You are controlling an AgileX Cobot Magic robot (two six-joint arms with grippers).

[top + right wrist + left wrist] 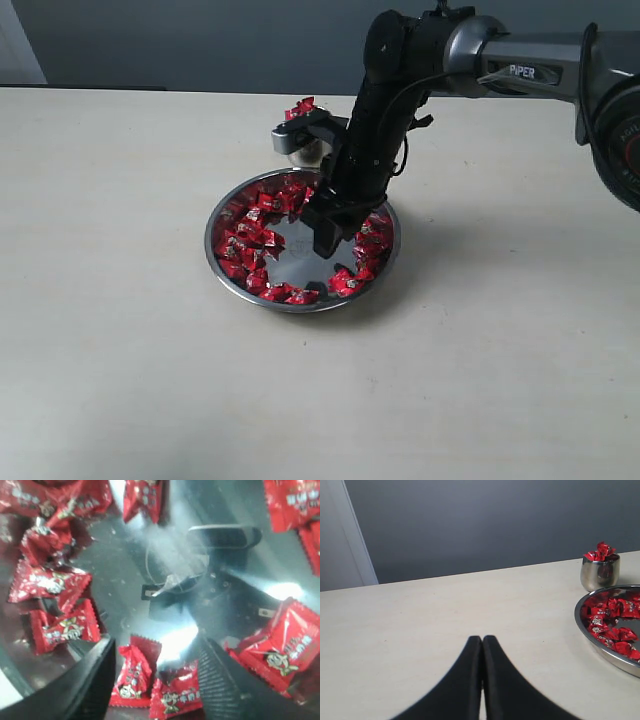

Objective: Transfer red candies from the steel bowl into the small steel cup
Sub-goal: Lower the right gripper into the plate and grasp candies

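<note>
The steel bowl (212,252) sits mid-table with red candies (250,235) ringed around its bare centre. Behind it stands the small steel cup (296,143), heaped with red candies (300,107). My right gripper (318,228) reaches down into the bowl, open. In the right wrist view the right gripper (156,647) has two candies (134,675) lying between its fingers (225,685), untouched, on the bowl (125,580) floor. My left gripper (482,639) is shut and empty over bare table, left of the bowl (600,642) and cup (600,574).
The pale table (120,330) spreads on all sides of the bowl. The right arm (400,90) leans over the bowl's back right rim, close to the cup. A grey wall (485,525) lies beyond the table's far edge.
</note>
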